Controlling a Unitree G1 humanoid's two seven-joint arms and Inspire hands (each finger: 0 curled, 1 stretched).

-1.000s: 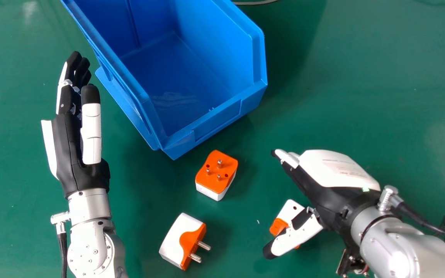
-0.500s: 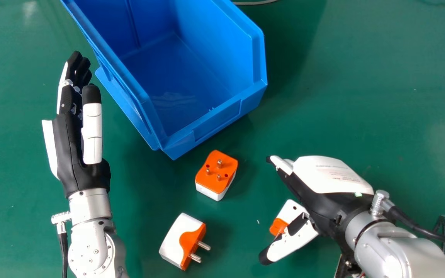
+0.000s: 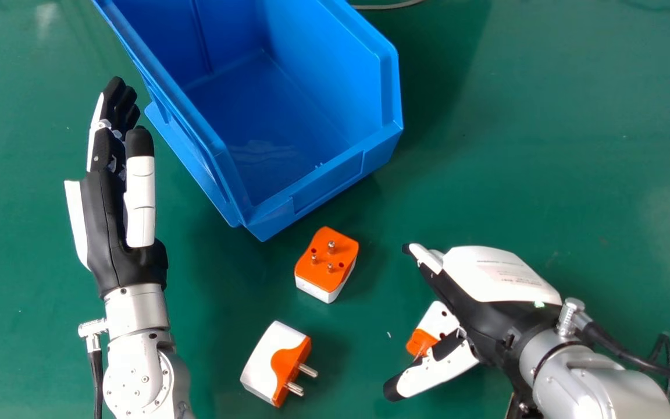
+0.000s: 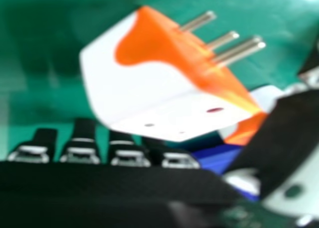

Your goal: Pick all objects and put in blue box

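My right hand [image 3: 480, 308] is open at the lower right in the head view, its thumb apart from its straight fingers. Partly beneath it lies a white and orange plug adapter [image 3: 438, 319]; whether they touch is unclear. From the right hand view, that adapter [image 4: 144, 88] sits between the fingers and the thumb of my right hand [image 4: 286, 133], pins pointing away. Another adapter [image 3: 326, 262] has its pins up near the blue box [image 3: 326, 183]. A third adapter [image 3: 274, 364] rests on its side, nearer me. On the box's left, my left hand [image 3: 108, 227] stays open with straight fingers.
All of this is on a green table [image 3: 544, 145]. The box's low front edge faces the adapters. A thin grey cable [image 3: 390, 6] lies behind the box, and black cables trail from my right wrist.
My right hand has moved a little toward me and slightly left, with its thumb lower in the head view. The adapters and the box have stayed put.
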